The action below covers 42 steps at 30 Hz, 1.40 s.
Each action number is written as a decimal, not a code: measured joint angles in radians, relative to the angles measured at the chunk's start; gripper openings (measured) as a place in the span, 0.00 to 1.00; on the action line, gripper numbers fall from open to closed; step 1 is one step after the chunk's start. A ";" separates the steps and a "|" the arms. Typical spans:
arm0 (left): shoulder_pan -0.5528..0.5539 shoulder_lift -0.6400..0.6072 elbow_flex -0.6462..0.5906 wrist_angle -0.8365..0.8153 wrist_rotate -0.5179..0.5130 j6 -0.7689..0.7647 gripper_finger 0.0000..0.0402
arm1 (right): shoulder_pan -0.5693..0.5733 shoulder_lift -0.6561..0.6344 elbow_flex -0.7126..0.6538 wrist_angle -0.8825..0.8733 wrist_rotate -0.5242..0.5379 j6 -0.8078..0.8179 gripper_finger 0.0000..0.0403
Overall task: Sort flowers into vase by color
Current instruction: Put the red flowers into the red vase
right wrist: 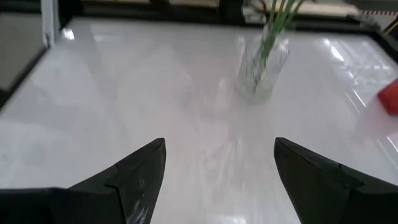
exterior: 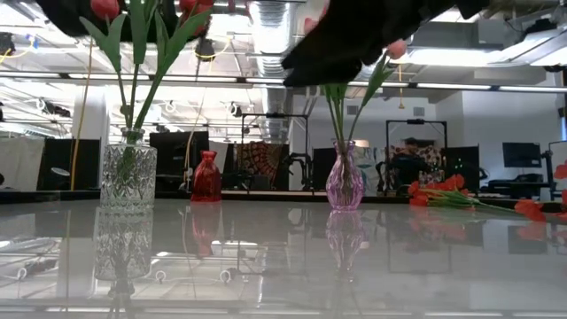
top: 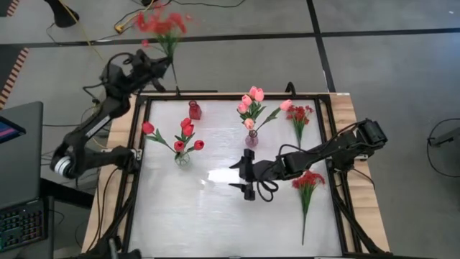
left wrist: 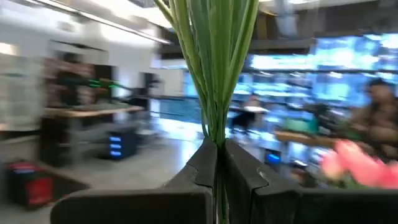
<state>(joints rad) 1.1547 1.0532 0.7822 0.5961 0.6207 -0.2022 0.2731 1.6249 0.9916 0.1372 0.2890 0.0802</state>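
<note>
My left gripper (top: 170, 72) is over the table's far left corner, shut on a bushy red spray (top: 162, 25) whose blossoms reach out past the far edge. A clear vase (top: 183, 158) holds red tulips (top: 187, 129). A purple vase (top: 251, 139) holds pink tulips (top: 251, 97). Between them, at the far edge, stands a small red vase (top: 195, 110). Two more red sprays (top: 300, 115) (top: 307, 183) lie flat on the table at the right. My right gripper (top: 246, 176) hangs open above the table's middle, facing the clear vase (right wrist: 262, 62), with nothing between its fingers. My left gripper pinches the spray's bundle of green stems (left wrist: 216, 134) between its two fingers (left wrist: 199, 168), coming from the table's left and lying across the stems. The spray is lifted clear, its blossom head toward the far side and the short stem end (top: 177, 89) on the near side.
A black frame (top: 215, 94) edges the glossy white table top. A laptop (top: 18, 144) and cables sit off the table's left. In the low view the clear vase (exterior: 128, 177), red vase (exterior: 205, 177) and purple vase (exterior: 344, 182) stand in a row.
</note>
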 joint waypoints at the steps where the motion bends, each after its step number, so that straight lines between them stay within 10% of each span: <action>1: 0.005 0.032 -0.001 0.036 0.047 -0.009 0.00 | 0.003 0.000 0.000 -0.023 0.000 -0.003 0.81; 16: 0.068 0.380 -0.149 0.769 0.234 -0.371 0.00 | 0.032 0.000 -0.030 -0.043 0.002 -0.029 0.81; 42: -0.015 0.649 -0.268 0.968 0.187 -0.280 0.00 | -0.007 0.000 -0.079 0.057 -0.005 -0.002 0.81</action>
<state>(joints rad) 1.1397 1.7020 0.5144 1.5642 0.8074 -0.4825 0.2657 1.6249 0.9123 0.1938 0.2844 0.0784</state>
